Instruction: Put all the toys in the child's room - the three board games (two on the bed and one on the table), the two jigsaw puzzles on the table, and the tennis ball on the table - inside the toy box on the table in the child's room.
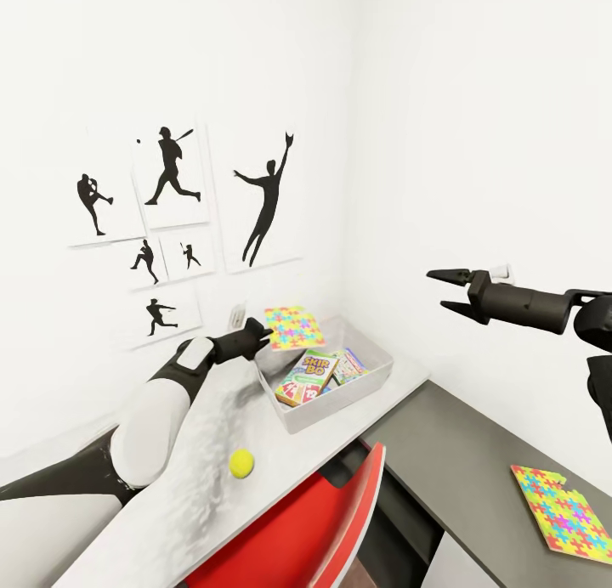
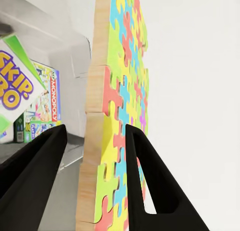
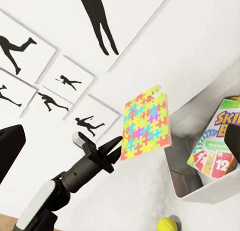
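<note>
Your jigsaw puzzle (image 1: 292,328) hangs over the toy box's (image 1: 374,385) rim, pinched at its edge in your left claw (image 1: 262,333). Game boxes (image 1: 309,376) lie inside. Your right claw (image 1: 448,289) hovers spread and empty, well apart; below it, another puzzle (image 1: 566,511) lies on the dark side cabinet (image 1: 463,452).

Left arm (image 1: 161,405): glossy white rounded shell segments joined by black sections, tapering to a matte black wrist. Left hand (image 1: 262,335): two black pointed fingers (image 2: 37,166) (flat, wedge-shaped). Right hand (image 1: 449,289): black, slim tapered fingers on a dark grey cylindrical forearm.
</note>
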